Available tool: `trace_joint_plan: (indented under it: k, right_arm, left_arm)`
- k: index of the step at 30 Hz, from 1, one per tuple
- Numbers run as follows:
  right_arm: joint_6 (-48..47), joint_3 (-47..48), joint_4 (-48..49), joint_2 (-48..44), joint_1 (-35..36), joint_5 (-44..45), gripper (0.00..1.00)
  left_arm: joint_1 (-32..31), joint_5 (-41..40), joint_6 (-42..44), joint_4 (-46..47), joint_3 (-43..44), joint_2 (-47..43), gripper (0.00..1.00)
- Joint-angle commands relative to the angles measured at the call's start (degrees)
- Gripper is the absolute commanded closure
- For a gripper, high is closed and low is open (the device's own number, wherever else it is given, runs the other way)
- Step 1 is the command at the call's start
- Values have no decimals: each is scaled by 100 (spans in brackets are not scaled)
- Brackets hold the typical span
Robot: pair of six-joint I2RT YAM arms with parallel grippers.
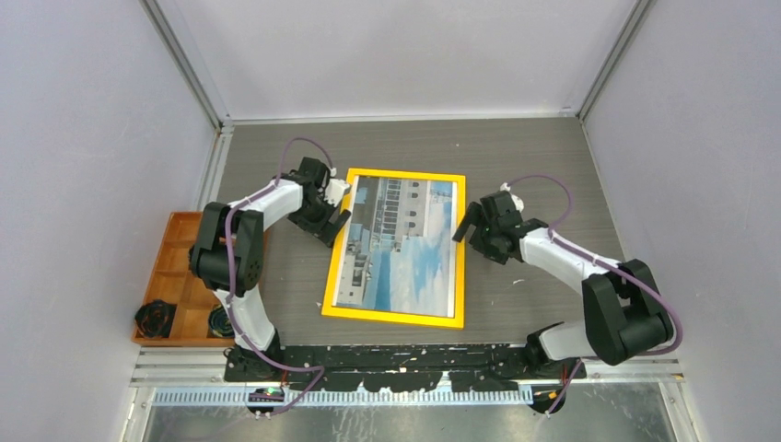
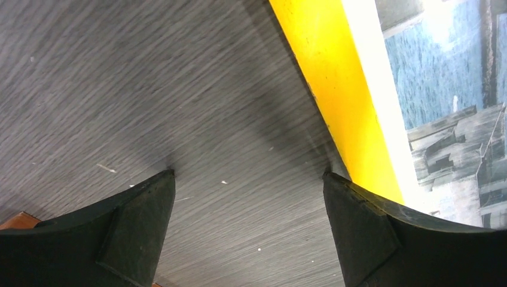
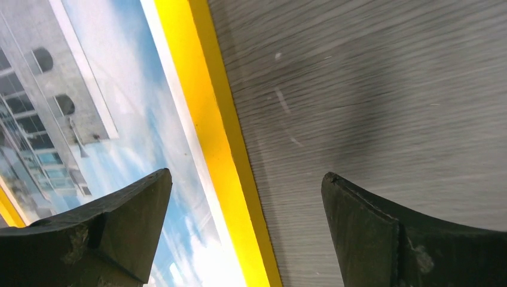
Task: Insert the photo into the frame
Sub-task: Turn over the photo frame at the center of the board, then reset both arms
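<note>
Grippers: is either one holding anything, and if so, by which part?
Nothing is held. The left gripper is open over the table beside the frame; the right gripper is open over the frame's yellow edge, gripping nothing.

Left end effector (image 2: 248, 179) and right end effector (image 3: 246, 179) both gape wide.

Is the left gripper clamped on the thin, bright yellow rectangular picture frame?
No: the left gripper is open, its black fingers wide apart over the grey wood-grain table, with the bright yellow frame lying beside them.
</note>
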Motion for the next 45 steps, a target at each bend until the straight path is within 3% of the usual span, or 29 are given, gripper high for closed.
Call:
trace_joint_plan:
  k: [1,5,8,12,17,20,22,26,29,33,36,38,40,42,43,44,45]
  right_arm:
    - [-173,757,-798,-503,-449,997,0]
    - [-209,1103,-981,-713,-972,2293,0]
    - [-636,804,-29,-834,-1026,3395,0]
    - [-1684,-144,1795,-983,-1026,4474,0]
    - [-2465,-1101,3396,-789,-1085,5279,0]
    - [-2919,-1772,4730,-564,-1092,5301,0]
    - [-3264,-2146,6140,-330,-1114,5167,0]
    - [-3212,-2084,6768,137,-1205,5074,0]
    - [-3361,-2061,7295,629,-1212,4892,0]
    - [-3615,-2181,7478,663,-1231,4087,0]
    - [-3857,-2337,7844,768,-1227,3474,0]
    - [-3870,-2348,7894,783,-1228,3424,0]
    - [-3801,-2362,7843,794,-1302,3198,0]
    - [-3805,-2468,8453,1155,-1506,2720,0]
    - [-3882,-2467,8392,1239,-1485,2733,0]
    - [-3773,-2383,7949,1049,-1511,2687,0]
    - [-3716,-2239,7729,1076,-1555,2652,0]
  left_arm:
    - [-116,550,-168,-272,223,-14,3]
    - [254,993,-157,-639,705,-317,0]
    - [984,1715,-342,-397,893,-693,0]
    - [2185,2763,-1153,1414,-18,-1348,0]
    - [2473,2744,-1514,4301,-2033,-2095,0]
    - [2479,2434,-1613,5880,-3013,-2307,0]
    - [2484,2222,-1818,6387,-3231,-2392,0]
    - [2486,2033,-2250,7742,-3811,-2441,0]
    - [2481,1889,-2421,7918,-3962,-2492,0]
    - [2483,1682,-2228,7107,-4001,-2648,0]
    - [2518,1318,-2252,7887,-4428,-2387,0]
    - [2564,1378,-2331,7705,-4352,-2391,0]
    - [2561,1407,-2499,8440,-4580,-2161,0]
    - [2521,1519,-2519,9397,-4824,-1807,0]
    - [2364,1521,-2327,9495,-4907,-1794,0]
    - [2096,1048,-2019,9305,-4959,-1805,0]
    - [1807,742,-1849,9697,-5056,-1579,0]
